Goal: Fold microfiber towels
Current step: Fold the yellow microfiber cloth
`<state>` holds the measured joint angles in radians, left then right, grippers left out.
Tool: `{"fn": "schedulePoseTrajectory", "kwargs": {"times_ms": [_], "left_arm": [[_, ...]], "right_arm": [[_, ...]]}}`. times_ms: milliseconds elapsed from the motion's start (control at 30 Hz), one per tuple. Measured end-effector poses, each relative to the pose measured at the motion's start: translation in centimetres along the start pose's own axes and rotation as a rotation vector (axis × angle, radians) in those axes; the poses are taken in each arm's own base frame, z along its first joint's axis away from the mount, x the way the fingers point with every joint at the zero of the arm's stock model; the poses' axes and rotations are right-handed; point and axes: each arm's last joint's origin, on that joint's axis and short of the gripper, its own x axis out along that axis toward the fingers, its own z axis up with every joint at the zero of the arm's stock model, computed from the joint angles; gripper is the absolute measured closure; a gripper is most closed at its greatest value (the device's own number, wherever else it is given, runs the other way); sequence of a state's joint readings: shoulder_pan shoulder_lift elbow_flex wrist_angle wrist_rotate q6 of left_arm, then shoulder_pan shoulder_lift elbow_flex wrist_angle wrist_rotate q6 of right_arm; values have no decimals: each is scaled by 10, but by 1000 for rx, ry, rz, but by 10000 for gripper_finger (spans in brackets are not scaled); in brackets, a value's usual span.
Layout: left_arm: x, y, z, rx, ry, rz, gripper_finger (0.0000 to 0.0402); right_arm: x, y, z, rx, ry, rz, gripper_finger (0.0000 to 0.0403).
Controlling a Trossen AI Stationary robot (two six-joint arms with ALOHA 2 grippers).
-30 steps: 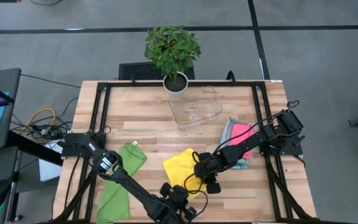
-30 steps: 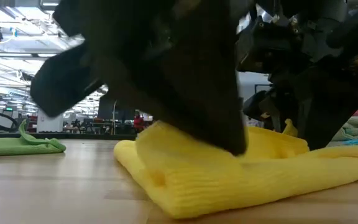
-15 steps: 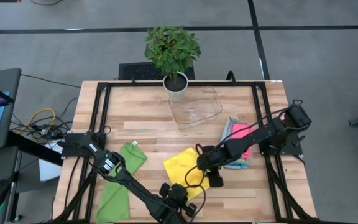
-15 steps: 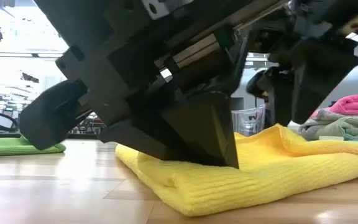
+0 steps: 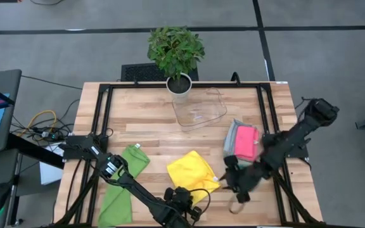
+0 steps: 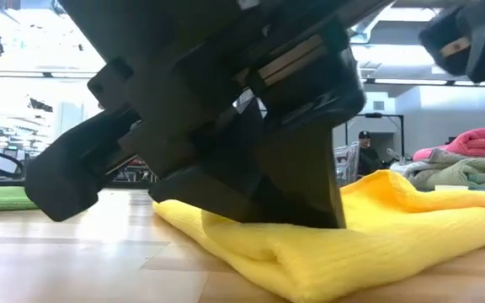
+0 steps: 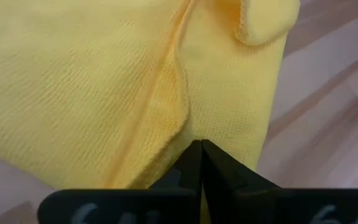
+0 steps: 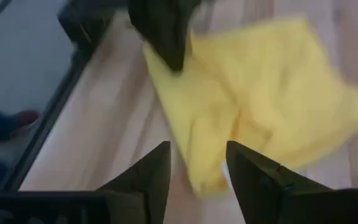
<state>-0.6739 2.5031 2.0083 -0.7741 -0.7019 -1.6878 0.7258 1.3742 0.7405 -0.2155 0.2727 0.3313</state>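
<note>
We see the folded towel (image 5: 192,172) at the desk's (image 5: 144,126) front middle, another towel (image 5: 124,183) to its left, the towel stack (image 5: 244,142) to its right, the tray (image 5: 200,107) behind it, the potted plant (image 5: 175,54) at the desk's back edge.

One yellow towel (image 5: 192,172), one green towel (image 5: 122,183), one stack of towels (image 5: 243,142), one clear tray (image 5: 199,108), one plant (image 5: 175,54).

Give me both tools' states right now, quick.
Left tool: closed, pinching the edge of the yellow towel.
Right tool: open, holding nothing, hovering off the yellow towel's right side.
</note>
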Motion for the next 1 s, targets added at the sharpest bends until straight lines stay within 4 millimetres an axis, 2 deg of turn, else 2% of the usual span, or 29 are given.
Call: {"fn": "schedulePoseTrajectory", "kwargs": {"times_ms": [133, 233, 367, 667, 1000], "left_arm": [[0, -2, -1, -8, 8, -14, 402], [0, -2, -1, -13, 13, -23, 402], [0, -3, -2, -11, 14, -23, 402], [0, -3, -2, -10, 18, -26, 401], [0, -3, -2, 5, 17, -30, 401]], "right_arm": [[12, 20, -6, -66, -67, -66, 230], [32, 26, -13, -72, -50, -60, 236], [56, 30, -20, -38, -36, -61, 242], [86, 27, -16, -17, 4, -107, 254], [92, 19, -22, 43, 66, -125, 282]]}}
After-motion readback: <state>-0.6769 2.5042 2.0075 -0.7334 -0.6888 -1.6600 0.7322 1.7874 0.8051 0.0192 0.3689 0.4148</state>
